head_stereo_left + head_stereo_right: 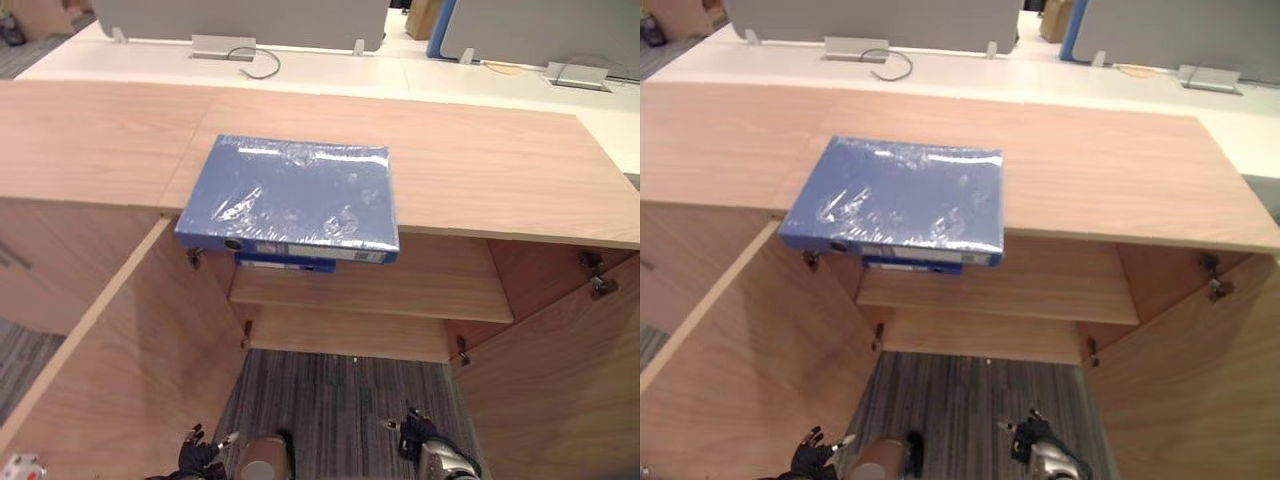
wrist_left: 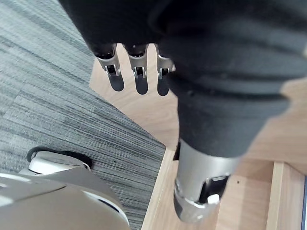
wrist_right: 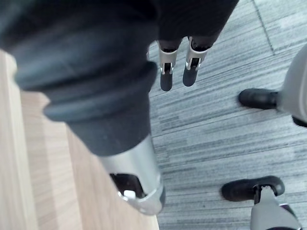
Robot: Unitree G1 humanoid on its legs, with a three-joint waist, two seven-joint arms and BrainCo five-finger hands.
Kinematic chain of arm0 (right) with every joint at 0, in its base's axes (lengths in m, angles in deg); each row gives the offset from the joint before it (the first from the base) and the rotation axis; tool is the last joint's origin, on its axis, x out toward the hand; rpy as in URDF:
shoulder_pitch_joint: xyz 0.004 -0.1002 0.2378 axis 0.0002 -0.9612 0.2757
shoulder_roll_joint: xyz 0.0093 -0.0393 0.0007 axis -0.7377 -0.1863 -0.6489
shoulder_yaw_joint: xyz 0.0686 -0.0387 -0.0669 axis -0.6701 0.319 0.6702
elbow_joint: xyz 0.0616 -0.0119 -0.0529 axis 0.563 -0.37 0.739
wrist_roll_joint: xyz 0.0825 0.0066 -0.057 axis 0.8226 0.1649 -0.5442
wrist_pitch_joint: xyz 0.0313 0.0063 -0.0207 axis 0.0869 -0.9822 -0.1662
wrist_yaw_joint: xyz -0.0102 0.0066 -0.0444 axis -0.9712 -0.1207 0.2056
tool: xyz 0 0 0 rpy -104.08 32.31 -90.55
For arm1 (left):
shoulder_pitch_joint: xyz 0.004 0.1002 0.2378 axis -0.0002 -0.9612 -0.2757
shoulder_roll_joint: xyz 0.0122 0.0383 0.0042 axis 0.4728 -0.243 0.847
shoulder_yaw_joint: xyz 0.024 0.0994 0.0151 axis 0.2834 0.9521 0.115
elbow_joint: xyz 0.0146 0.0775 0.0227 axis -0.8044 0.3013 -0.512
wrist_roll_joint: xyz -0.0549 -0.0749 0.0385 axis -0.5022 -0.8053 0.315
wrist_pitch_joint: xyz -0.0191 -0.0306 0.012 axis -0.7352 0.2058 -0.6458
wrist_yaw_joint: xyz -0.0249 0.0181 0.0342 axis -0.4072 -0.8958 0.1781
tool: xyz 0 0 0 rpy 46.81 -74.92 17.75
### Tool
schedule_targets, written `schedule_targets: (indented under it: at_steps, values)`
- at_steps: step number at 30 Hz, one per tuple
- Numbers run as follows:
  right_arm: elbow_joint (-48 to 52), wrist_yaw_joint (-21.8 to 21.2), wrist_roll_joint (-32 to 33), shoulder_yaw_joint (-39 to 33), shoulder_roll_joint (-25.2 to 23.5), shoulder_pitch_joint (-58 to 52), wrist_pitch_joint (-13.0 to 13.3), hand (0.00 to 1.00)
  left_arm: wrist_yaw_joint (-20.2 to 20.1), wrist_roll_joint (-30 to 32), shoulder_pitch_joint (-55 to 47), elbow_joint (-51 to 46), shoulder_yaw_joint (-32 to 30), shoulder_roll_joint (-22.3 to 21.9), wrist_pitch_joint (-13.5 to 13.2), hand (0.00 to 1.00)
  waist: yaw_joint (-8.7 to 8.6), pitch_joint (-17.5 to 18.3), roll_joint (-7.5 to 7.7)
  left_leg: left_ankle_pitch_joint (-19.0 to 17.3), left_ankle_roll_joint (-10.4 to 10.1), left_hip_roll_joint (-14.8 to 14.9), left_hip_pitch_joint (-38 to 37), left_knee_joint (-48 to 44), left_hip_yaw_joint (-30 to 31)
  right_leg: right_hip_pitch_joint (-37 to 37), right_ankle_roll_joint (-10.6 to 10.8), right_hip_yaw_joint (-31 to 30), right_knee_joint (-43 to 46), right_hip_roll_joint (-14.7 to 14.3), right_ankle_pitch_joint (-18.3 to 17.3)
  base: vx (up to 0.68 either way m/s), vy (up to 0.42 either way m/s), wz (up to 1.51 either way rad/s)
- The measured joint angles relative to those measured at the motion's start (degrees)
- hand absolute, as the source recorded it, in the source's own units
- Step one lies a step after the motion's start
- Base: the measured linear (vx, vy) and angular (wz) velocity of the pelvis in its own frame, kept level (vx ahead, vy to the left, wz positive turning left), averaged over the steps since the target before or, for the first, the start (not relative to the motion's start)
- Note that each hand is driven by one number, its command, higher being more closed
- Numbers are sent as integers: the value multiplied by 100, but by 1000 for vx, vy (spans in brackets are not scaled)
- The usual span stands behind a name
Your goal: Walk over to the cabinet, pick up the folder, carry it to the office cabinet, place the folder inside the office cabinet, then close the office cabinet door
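Observation:
A blue folder [image 1: 292, 200] wrapped in clear film lies flat on the wooden cabinet top [image 1: 480, 170], its spine overhanging the front edge. Just below the spine a second blue folder shows inside the cabinet. The cabinet stands with both doors swung wide, the left door [image 1: 130, 370] and the right door [image 1: 560, 380], and a shelf with the second folder on it shows inside. My left hand [image 1: 200, 450] and right hand [image 1: 420, 432] hang low in front of the cabinet, well below the folder. In the wrist views the left fingers [image 2: 136, 67] and right fingers [image 3: 168, 62] are relaxed and hold nothing.
Behind the cabinet runs a white desk [image 1: 330, 70] with grey dividers, a cable and metal socket boxes. Grey carpet [image 1: 340, 400] lies between the open doors. Another wooden cabinet front [image 1: 40, 260] adjoins on the left.

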State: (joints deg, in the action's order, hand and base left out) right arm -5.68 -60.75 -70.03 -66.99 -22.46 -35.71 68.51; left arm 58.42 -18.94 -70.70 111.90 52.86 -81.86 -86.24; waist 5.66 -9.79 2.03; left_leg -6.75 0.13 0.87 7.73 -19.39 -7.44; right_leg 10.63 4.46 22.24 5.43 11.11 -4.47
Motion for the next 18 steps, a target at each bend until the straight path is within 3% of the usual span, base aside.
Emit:
schedule_targets:
  at_steps: [2, 5, 11, 14, 18]
  values:
    - [67, -23, -110, 7, -1, 30, 2, 0, -143, -5, 35, -93, 284, 115, -1, 0, -31, 12, 7, 372, 0, -80, -292, 692, 3, 8, 21, -24, -118, 3, 195, 16, -55, 1]
    - [79, -32, -220, 24, 8, 43, -3, 0, -313, -239, -27, -424, 590, 171, -4, 0, -71, 23, 8, 748, -21, -144, -504, 1299, 57, -26, 20, -23, -138, 9, 218, -18, -75, 9]
    - [105, -259, -347, 540, 149, 46, -8, 0, -1179, -2017, -553, -1971, 1235, 166, 5, 0, -151, 74, -20, 1452, -48, -167, -924, 2413, 69, -86, 24, -32, -230, -25, 211, -74, -37, -3]
    - [105, -376, -443, 747, 182, 45, -9, 0, -1360, -2735, -723, -2875, 1365, 159, 31, 0, -154, 87, -11, 1497, -60, -267, -919, 2470, 96, -83, 96, -24, -259, 38, 71, -129, 3, -3]
    - [36, -457, -462, 980, 173, 26, -21, 0, -1415, -3014, -906, -3721, 1422, 129, -23, 0, -162, 185, -72, 1515, -56, -410, -866, 2475, 570, -75, 241, 110, -222, 92, -115, -134, 20, 21]
